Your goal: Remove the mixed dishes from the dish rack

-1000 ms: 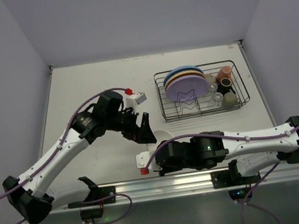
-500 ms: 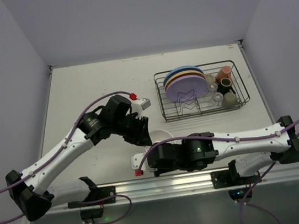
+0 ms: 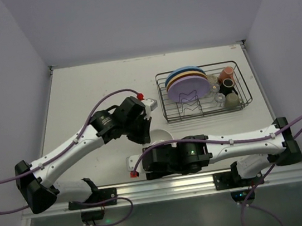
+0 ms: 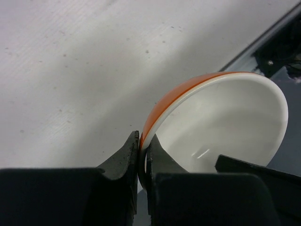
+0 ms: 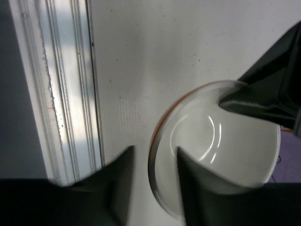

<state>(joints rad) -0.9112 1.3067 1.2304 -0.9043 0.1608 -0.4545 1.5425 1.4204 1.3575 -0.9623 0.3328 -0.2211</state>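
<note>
The orange bowl (image 3: 162, 136), white inside, is held above the table between the two arms. My left gripper (image 4: 143, 153) is shut on the bowl (image 4: 221, 117), one finger outside its near rim and one inside. My right gripper (image 5: 153, 181) straddles the opposite rim of the bowl (image 5: 221, 146), jaws apart, with a gap showing beside the rim. The dish rack (image 3: 244, 85) stands at the back right. It holds upright blue, tan and lilac plates (image 3: 186, 84), mugs (image 3: 226, 74) and a clear glass (image 3: 217, 99).
An aluminium rail (image 3: 167, 185) runs along the table's near edge, just on the near side of my right wrist. Both forearms cross the front middle of the table. Walls close in the left, back and right sides.
My left gripper moved right onto the bowl and shut on its rim. My right arm slid left, and its jaws opened about halfway around the rim.
</note>
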